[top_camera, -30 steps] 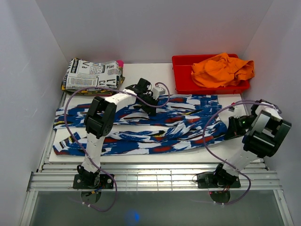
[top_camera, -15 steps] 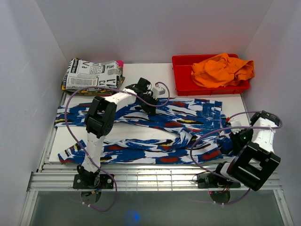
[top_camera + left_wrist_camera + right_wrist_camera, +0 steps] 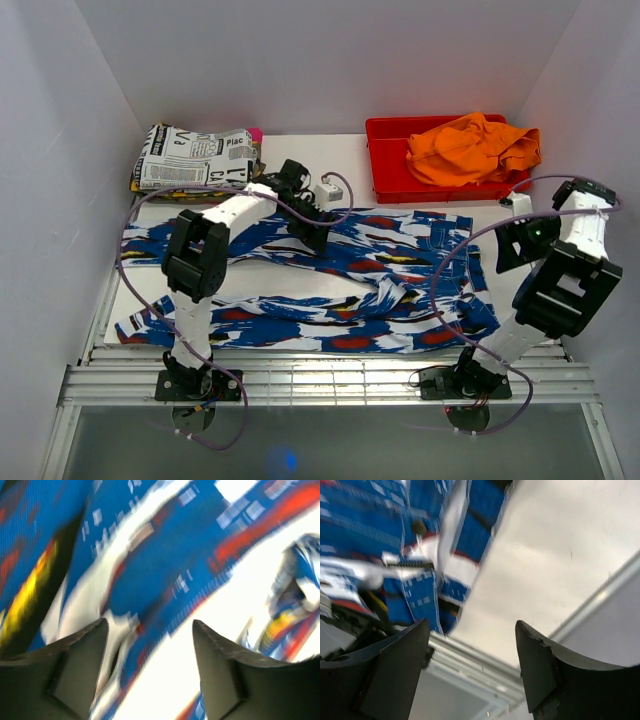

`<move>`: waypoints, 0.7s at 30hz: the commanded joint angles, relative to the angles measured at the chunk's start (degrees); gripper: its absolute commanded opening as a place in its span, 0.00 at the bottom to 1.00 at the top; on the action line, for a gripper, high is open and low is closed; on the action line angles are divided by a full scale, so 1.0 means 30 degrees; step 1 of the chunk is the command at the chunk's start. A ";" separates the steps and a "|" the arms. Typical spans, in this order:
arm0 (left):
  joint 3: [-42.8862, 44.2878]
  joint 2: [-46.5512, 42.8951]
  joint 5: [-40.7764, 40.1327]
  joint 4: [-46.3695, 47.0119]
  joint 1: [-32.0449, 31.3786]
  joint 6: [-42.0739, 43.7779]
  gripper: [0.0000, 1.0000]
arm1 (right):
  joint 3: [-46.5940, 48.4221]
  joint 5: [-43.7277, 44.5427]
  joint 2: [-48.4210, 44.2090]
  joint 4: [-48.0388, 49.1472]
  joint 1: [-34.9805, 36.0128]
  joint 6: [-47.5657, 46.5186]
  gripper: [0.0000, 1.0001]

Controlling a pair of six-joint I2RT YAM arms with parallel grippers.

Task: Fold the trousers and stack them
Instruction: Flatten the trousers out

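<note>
Running from 9 to 3 o'clock, trousers (image 3: pixel 400 245); over the far leg, left gripper (image 3: pixel 150 627), jaws apart, nearer; right gripper (image 3: pixel 472 625), jaws apart, off the 3 o'clock end.

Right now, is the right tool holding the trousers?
No, the right tool is open with nothing in it; the trousers lie off to one side.

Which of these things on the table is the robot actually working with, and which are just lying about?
In the job: the royal blue cloth trousers with white streaks, spread out; the left gripper and the right gripper, both open.

Just lying about: the folded black-and-white newspaper-print cloth, back left; the red plastic tray, back right; the crumpled orange cloth in it.
</note>
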 commanded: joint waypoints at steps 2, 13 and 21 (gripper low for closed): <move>-0.0765 -0.3841 0.2456 -0.4331 0.1940 0.2123 0.83 | 0.1271 -0.4130 0.2112 0.0770 0.2161 0.4454 0.72; -0.6124 -0.8117 0.1347 -0.6214 0.6571 0.3505 0.86 | -0.0572 -0.3168 0.4635 0.5724 0.4687 0.8828 0.61; -0.7446 -0.8414 0.1376 -0.5072 0.7276 0.2978 0.87 | -0.2037 -0.2812 0.4929 0.5289 0.4775 0.8946 0.64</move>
